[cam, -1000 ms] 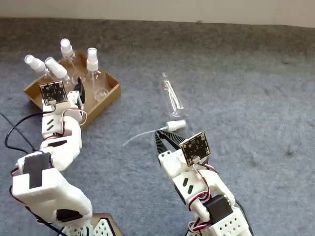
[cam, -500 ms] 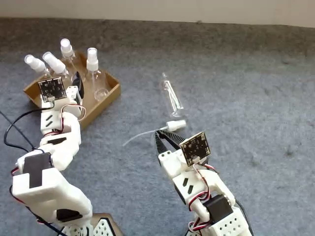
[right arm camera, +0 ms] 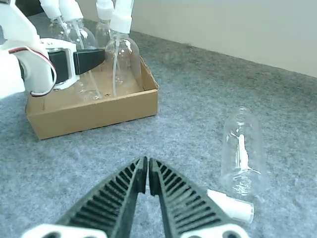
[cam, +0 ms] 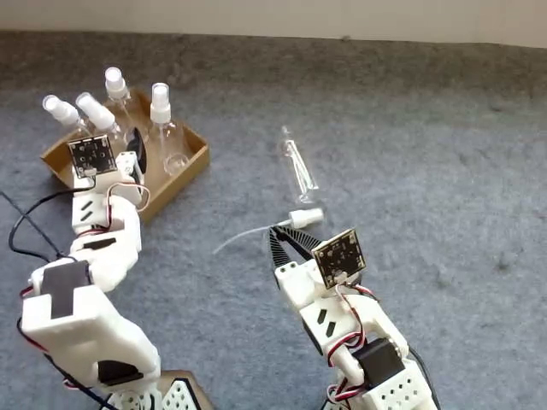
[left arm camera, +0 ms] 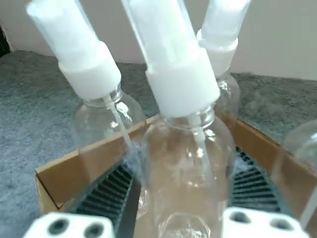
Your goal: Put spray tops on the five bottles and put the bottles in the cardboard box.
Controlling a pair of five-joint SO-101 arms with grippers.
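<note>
The cardboard box (cam: 183, 176) at the far left holds several clear bottles with white spray tops, one of them (cam: 162, 120) upright near its right wall. My left gripper (cam: 130, 145) is inside the box, shut on a tilted capped bottle (left arm camera: 184, 163) that stands between its ribbed fingers (left arm camera: 111, 196). One bare bottle (cam: 297, 162) lies on its side at mid-table. A loose spray top (cam: 306, 217) lies just below it, its thin tube trailing left. My right gripper (right arm camera: 147, 174) is shut and empty, low over the mat beside that spray top (right arm camera: 231, 207).
Grey felt covers the table. A pale wall runs along the far edge. Open mat stretches to the right of the lying bottle (right arm camera: 242, 151). The box wall (right arm camera: 94, 117) stands left of and beyond my right gripper.
My left gripper and its bottle rose and shifted slightly, and are still moving. The right arm has not moved.
</note>
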